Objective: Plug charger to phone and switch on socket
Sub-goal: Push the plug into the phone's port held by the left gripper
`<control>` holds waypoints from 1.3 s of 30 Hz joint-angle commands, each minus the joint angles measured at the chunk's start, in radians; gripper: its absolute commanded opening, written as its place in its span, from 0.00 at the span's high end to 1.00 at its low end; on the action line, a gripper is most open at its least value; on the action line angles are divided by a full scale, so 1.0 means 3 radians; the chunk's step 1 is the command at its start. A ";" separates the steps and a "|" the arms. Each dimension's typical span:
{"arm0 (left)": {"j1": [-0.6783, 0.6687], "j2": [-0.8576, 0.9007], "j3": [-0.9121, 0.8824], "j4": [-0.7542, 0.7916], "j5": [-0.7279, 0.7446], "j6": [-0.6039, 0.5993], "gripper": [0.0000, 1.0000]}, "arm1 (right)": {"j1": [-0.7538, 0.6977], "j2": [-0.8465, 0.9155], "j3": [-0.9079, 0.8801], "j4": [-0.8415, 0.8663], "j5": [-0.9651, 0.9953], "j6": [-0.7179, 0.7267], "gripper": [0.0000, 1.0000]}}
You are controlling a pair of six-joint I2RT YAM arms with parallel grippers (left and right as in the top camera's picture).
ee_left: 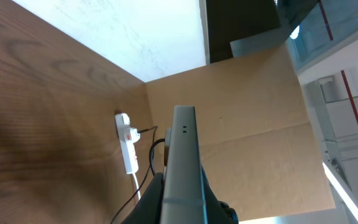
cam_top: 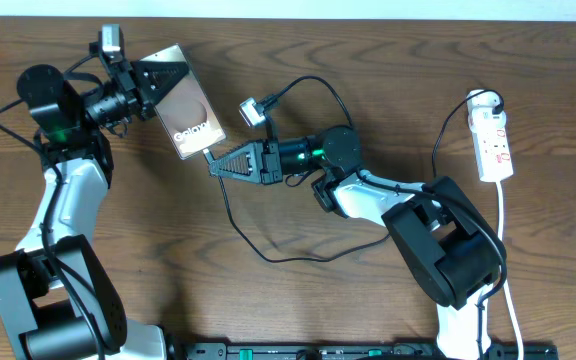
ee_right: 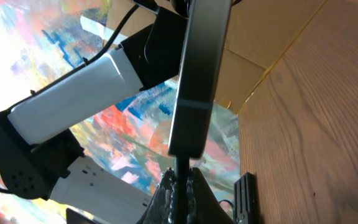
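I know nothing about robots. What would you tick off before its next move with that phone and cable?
1. The left gripper holds the phone: ok.
2. The right gripper is shut on the charger near its free end: ok.
3. The plug tip is lined up with the phone's bottom edge: ok, they meet in the right wrist view.
4. The plug tip is fully seated in the port: cannot tell.
5. The charger's far end reaches the socket: ok, a black plug sits at its top end.
6. The red switch is on: cannot tell, too small.
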 commanded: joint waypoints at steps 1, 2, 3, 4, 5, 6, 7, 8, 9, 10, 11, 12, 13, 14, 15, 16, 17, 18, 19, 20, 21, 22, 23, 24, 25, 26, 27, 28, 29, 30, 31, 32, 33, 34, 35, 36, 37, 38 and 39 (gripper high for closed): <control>-0.0017 -0.0047 0.0014 0.0019 0.0055 0.0013 0.93 | -0.0019 0.0008 0.0028 0.0010 0.0042 0.0010 0.99; -0.0017 -0.0047 0.0014 0.0019 0.0055 0.0013 0.93 | -0.0019 0.0008 0.0028 0.0010 0.0042 0.0010 0.99; -0.0017 -0.0047 0.0014 0.0019 0.0056 0.0013 0.92 | -0.0019 0.0008 0.0028 0.0010 0.0042 0.0010 0.99; -0.0017 -0.0047 0.0014 0.0019 0.0056 0.0013 0.93 | -0.0019 0.0008 0.0028 0.0010 0.0042 0.0010 0.99; -0.0017 -0.0047 0.0014 0.0019 0.0056 0.0013 0.92 | -0.0019 0.0008 0.0028 0.0010 0.0046 0.0011 0.99; -0.0017 -0.0047 0.0014 0.0019 0.0056 0.0013 0.92 | -0.0019 0.0008 0.0028 0.0008 0.0067 0.0013 0.99; -0.0017 -0.0047 0.0014 0.0019 0.0056 0.0013 0.93 | -0.0019 0.0008 0.0028 0.0008 0.0094 0.0017 0.99; -0.0017 -0.0047 0.0014 0.0019 0.0056 0.0014 0.92 | -0.0015 0.0008 0.0028 0.0008 0.0121 0.0041 0.99; -0.0017 -0.0047 0.0014 0.0020 0.0056 0.0014 0.92 | -0.0011 0.0008 0.0028 0.0009 0.0167 0.0076 0.99; -0.0017 -0.0047 0.0014 0.0020 0.0056 0.0015 0.92 | -0.0009 0.0008 0.0028 0.0009 0.0212 0.0114 0.99; -0.0017 -0.0047 0.0014 0.0020 0.0056 0.0017 0.93 | -0.0005 0.0008 0.0028 0.0009 0.0276 0.0158 0.99; -0.0017 -0.0047 0.0014 0.0020 0.0056 0.0018 0.93 | -0.0003 0.0008 0.0028 0.0009 0.0333 0.0182 0.99; -0.0017 -0.0047 0.0014 0.0020 0.0056 0.0027 0.93 | -0.0003 0.0008 0.0028 0.0009 0.0380 0.0206 0.99; -0.0017 -0.0047 0.0014 0.0020 0.0056 0.0027 0.93 | -0.0003 0.0008 0.0028 0.0009 0.0445 0.0230 0.99; -0.0017 -0.0047 0.0014 0.0020 0.0056 0.0027 0.93 | -0.0003 0.0008 0.0028 0.0009 0.0496 0.0257 0.99; -0.0017 -0.0047 0.0014 0.0020 0.0057 0.0027 0.93 | -0.0003 0.0008 0.0028 0.0009 0.0547 0.0291 0.99; -0.0017 -0.0047 0.0014 0.0020 0.0061 0.0027 0.93 | -0.0003 0.0008 0.0028 0.0009 0.0590 0.0306 0.99; -0.0017 -0.0047 0.0014 0.0020 0.0067 0.0027 0.93 | -0.0003 0.0008 0.0028 0.0009 0.0642 0.0323 0.99; -0.0017 -0.0047 0.0014 0.0020 0.0070 0.0027 0.93 | -0.0003 0.0008 0.0028 0.0008 0.0670 0.0343 0.99; -0.0017 -0.0047 0.0014 0.0020 0.0083 0.0028 0.92 | -0.0004 0.0008 0.0028 0.0008 0.0715 0.0367 0.99; -0.0017 -0.0047 0.0014 0.0020 0.0099 0.0039 0.93 | -0.0004 0.0008 0.0028 0.0008 0.0752 0.0379 0.99; -0.0017 -0.0047 0.0014 0.0022 0.0123 0.0074 0.93 | -0.0004 0.0008 0.0028 0.0005 0.0791 0.0402 0.99; -0.0017 -0.0047 0.0014 0.0019 0.0170 0.0132 0.93 | -0.0004 0.0008 0.0028 0.0000 0.0871 0.0460 0.99; -0.0017 -0.0047 0.0014 0.0019 0.0186 0.0141 0.93 | -0.0004 0.0008 0.0028 -0.0001 0.0919 0.0465 0.99; -0.0017 -0.0047 0.0014 0.0020 0.0206 0.0142 0.93 | -0.0004 0.0008 0.0028 -0.0001 0.0947 0.0465 0.99; -0.0017 -0.0047 0.0014 0.0020 0.0210 0.0141 0.93 | -0.0004 0.0008 0.0028 -0.0001 0.0977 0.0467 0.99; -0.0017 -0.0047 0.0014 0.0020 0.0216 0.0141 0.93 | -0.0004 0.0008 0.0028 -0.0003 0.0999 0.0479 0.99; -0.0017 -0.0047 0.0014 0.0020 0.0216 0.0141 0.92 | -0.0004 0.0008 0.0028 -0.0003 0.1012 0.0487 0.99; -0.0017 -0.0047 0.0014 0.0020 0.0216 0.0141 0.93 | -0.0004 0.0008 0.0028 -0.0004 0.1017 0.0487 0.99; -0.0017 -0.0047 0.0014 0.0020 0.0216 0.0141 0.92 | -0.0004 0.0008 0.0028 -0.0004 0.1021 0.0487 0.99; -0.0017 -0.0047 0.0014 0.0020 0.0215 0.0142 0.93 | -0.0004 0.0008 0.0028 -0.0004 0.1021 0.0486 0.99; -0.0017 -0.0047 0.0014 0.0020 0.0215 0.0141 0.93 | -0.0004 0.0008 0.0028 -0.0004 0.1021 0.0487 0.99; -0.0017 -0.0047 0.0014 0.0020 0.0214 0.0141 0.92 | -0.0004 0.0008 0.0028 -0.0009 0.1020 0.0484 0.99; -0.0017 -0.0047 0.0014 0.0020 0.0214 0.0142 0.93 | -0.0004 0.0008 0.0028 -0.0034 0.1017 0.0483 0.99; -0.0017 -0.0047 0.0014 0.0020 0.0212 0.0141 0.93 | -0.0004 0.0008 0.0028 -0.0076 0.1007 0.0473 0.98; -0.0017 -0.0047 0.0014 0.0020 0.0205 0.0141 0.92 | -0.0004 0.0008 0.0028 -0.0095 0.0997 0.0468 0.92; -0.0013 -0.0047 0.0014 0.0020 0.0202 0.0142 0.93 | -0.0004 0.0008 0.0028 -0.0107 0.0996 0.0459 0.85; -0.0005 -0.0047 0.0014 0.0020 0.0193 0.0142 0.93 | -0.0004 0.0008 0.0028 -0.0144 0.0992 0.0458 0.76; 0.0009 -0.0047 0.0014 0.0020 0.0175 0.0141 0.93 | -0.0004 0.0008 0.0028 -0.0173 0.0983 0.0458 0.61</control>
